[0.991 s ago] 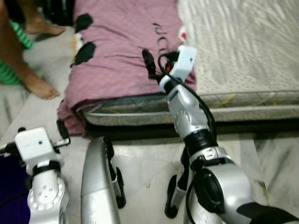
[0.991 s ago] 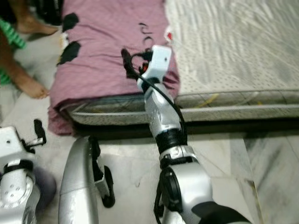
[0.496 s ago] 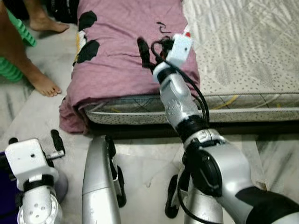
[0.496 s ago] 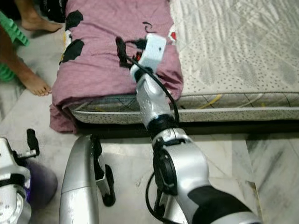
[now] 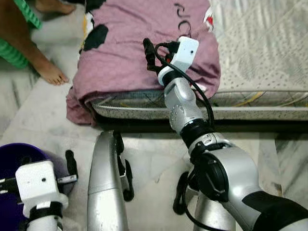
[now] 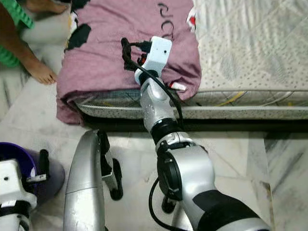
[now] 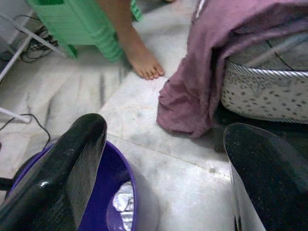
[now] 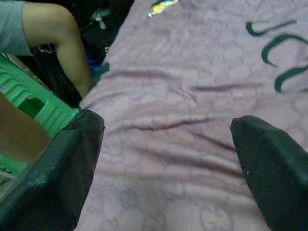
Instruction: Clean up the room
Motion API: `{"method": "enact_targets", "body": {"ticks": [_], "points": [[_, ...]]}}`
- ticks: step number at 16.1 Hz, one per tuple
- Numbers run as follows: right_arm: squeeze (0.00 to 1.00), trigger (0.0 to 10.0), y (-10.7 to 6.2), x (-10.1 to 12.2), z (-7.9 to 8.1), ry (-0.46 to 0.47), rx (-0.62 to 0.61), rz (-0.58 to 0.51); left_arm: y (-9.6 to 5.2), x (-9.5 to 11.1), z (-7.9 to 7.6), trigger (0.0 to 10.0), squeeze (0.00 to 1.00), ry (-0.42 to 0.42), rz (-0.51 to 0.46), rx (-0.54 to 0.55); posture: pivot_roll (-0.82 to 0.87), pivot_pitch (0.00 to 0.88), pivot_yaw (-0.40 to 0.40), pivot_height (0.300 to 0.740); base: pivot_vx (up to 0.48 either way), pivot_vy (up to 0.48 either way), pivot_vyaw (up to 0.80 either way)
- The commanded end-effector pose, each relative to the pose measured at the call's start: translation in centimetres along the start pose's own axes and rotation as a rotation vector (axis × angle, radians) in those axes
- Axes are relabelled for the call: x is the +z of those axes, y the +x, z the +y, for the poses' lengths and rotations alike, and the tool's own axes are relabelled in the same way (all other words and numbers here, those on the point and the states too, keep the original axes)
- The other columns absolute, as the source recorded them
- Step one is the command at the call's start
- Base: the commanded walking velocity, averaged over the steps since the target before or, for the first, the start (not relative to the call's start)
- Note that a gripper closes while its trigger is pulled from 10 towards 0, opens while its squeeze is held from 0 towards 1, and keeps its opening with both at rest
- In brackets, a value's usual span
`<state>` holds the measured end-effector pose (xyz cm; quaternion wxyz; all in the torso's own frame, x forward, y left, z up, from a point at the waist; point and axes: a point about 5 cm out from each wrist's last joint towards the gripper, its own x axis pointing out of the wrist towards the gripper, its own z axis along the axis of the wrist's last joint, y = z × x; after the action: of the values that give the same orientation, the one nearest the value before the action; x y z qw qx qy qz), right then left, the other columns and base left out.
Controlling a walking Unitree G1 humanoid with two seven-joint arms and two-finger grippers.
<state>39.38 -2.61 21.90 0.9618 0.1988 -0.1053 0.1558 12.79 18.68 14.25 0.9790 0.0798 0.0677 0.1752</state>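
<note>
A mauve blanket (image 5: pixel 125 53) with black markings lies crumpled over the left end of a mattress (image 5: pixel 269 48), and one corner hangs down to the floor. My right gripper (image 8: pixel 166 124) hovers open just above the blanket near the mattress's front edge, with nothing between its fingers (image 5: pixel 148 50). My left gripper (image 7: pixel 166 131) is low at the left, open and empty, over the rim of a purple bucket (image 7: pixel 126 179). The bucket holds a crumpled pale scrap (image 7: pixel 122 203).
A person's bare foot (image 5: pixel 52 73) and leg stand on the marble floor (image 5: pixel 154 154) left of the bed, beside a green plastic stool (image 7: pixel 77 19). Cables lie on the floor (image 7: pixel 29 53) by the stool. My own silver legs (image 5: pixel 106 183) are below.
The whole view has shifted, bringing the purple bucket into sight at the lower left. My right gripper stays open over the blanket; my left gripper has moved sideways, beside the bucket.
</note>
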Motion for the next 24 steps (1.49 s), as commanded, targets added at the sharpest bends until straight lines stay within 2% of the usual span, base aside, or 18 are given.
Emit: {"method": "enact_targets", "body": {"ticks": [1,5,7,8,9,11,13,14,16,18,21,22,24], "points": [[0.00,10.0,-0.2,-1.1,2.2,0.039,0.033,0.023,-0.9,-0.2,0.1,10.0,0.00,0.019,0.032,-0.013,0.28,0.515,0.018,0.530,0.000,0.000,0.00],[0.00,10.0,-0.1,-0.9,-0.2,-0.059,-0.081,0.059,-1.5,-0.4,-0.5,10.0,0.00,0.014,0.064,-0.043,0.27,0.535,0.017,0.530,0.000,0.000,0.00],[0.00,10.0,-1.2,-1.4,-4.9,-0.150,-0.254,0.128,-1.2,-0.6,-0.4,10.0,0.00,0.016,0.068,-0.029,0.26,0.522,0.001,0.530,0.000,0.000,0.00],[0.00,10.0,-1.5,-1.5,-5.7,-0.163,-0.277,0.138,-1.2,-0.7,-0.4,10.0,0.00,0.016,0.069,-0.027,0.26,0.519,-0.003,0.530,0.000,0.000,0.00],[0.00,10.0,-2.5,-1.8,-7.9,-0.204,-0.344,0.168,-1.1,-0.8,-0.5,10.0,0.00,0.011,0.066,-0.019,0.24,0.505,-0.011,0.530,0.000,0.000,0.00],[0.00,10.0,-4.0,-2.4,-10.5,-0.260,-0.408,0.203,-0.1,-0.9,-0.9,10.0,0.00,0.007,0.051,-0.016,0.22,0.479,-0.018,0.530,0.000,0.000,0.00],[0.00,10.0,-6.0,-3.3,-12.3,-0.323,-0.407,0.229,0.5,-0.8,-1.2,10.0,0.00,0.000,0.032,-0.019,0.20,0.462,-0.022,0.530,0.000,0.000,0.00],[0.00,10.0,-6.6,-3.6,-12.7,-0.335,-0.408,0.236,0.7,-0.8,-1.2,10.0,0.00,-0.001,0.028,-0.019,0.19,0.447,-0.023,0.530,0.000,0.000,0.00],[0.00,10.0,-9.6,-4.5,-13.6,-0.365,-0.412,0.260,1.6,-0.9,-1.3,10.0,0.00,-0.003,0.011,-0.019,0.17,0.417,-0.025,0.530,0.000,0.000,0.00],[0.00,10.0,-13.0,-4.9,-12.8,-0.336,-0.390,0.313,2.5,-0.8,-1.5,10.0,0.00,-0.005,-0.013,-0.026,0.14,0.386,-0.022,0.530,0.000,0.000,0.00],[0.00,10.0,-16.2,-4.8,-11.6,-0.296,-0.283,0.365,3.9,-0.6,-2.0,10.0,0.00,-0.015,-0.047,-0.043,0.09,0.351,-0.016,0.530,0.000,0.000,0.00],[0.00,10.0,-17.1,-4.3,-11.4,-0.299,-0.249,0.368,4.6,-0.4,-2.3,10.0,0.00,-0.019,-0.068,-0.047,0.08,0.336,-0.015,0.530,0.000,0.000,0.00],[0.00,10.0,-17.3,-2.9,-11.3,-0.323,-0.243,0.352,5.8,-0.2,-2.5,10.0,0.00,-0.021,-0.093,-0.045,0.06,0.307,-0.009,0.530,0.000,0.000,0.00]]}}
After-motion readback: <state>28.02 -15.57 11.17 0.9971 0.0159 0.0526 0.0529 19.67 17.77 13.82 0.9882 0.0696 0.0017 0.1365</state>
